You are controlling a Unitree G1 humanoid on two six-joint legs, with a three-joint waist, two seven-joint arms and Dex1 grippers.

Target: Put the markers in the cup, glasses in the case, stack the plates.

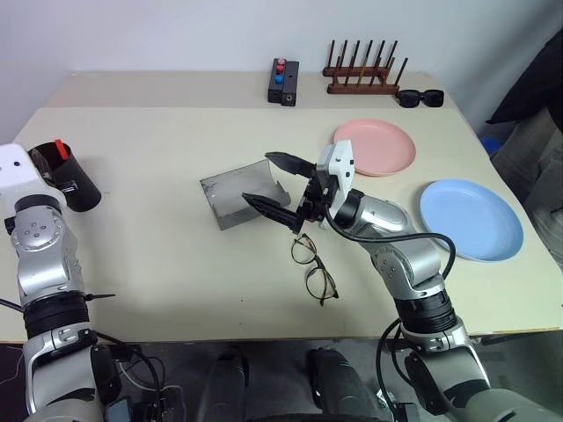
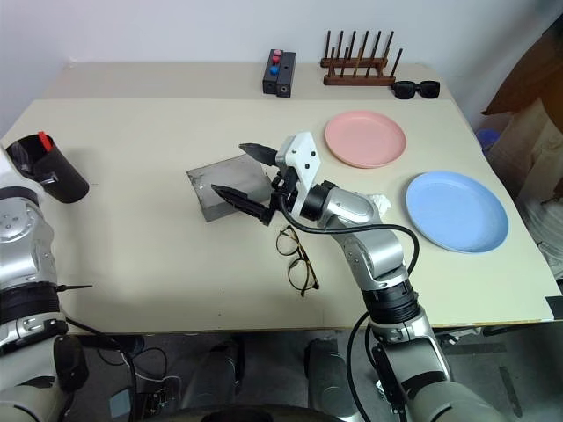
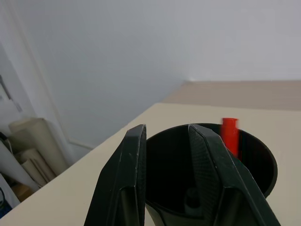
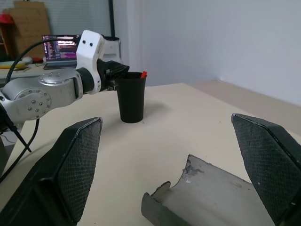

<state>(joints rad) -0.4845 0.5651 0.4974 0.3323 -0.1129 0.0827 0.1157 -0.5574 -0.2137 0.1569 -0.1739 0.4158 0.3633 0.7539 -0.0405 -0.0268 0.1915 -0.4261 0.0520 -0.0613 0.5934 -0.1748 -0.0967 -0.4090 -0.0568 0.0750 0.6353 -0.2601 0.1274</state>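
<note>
Left gripper [image 3: 167, 176] is over the cup [image 1: 69, 180] rim, fingers slightly apart, gripping nothing; red-capped marker [image 3: 230, 136] stands inside. Right gripper [image 1: 274, 185], jaws wide, hovers above the open case [image 1: 236, 194]; glasses [image 1: 314, 268] lie just beside

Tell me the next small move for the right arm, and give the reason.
Probably lower the right gripper toward the glasses and close on them. Its jaws are wide open and empty, hovering over the open case, while the glasses lie on the table just beside it, not yet in the case. A red-capped marker already stands in the cup.
</note>
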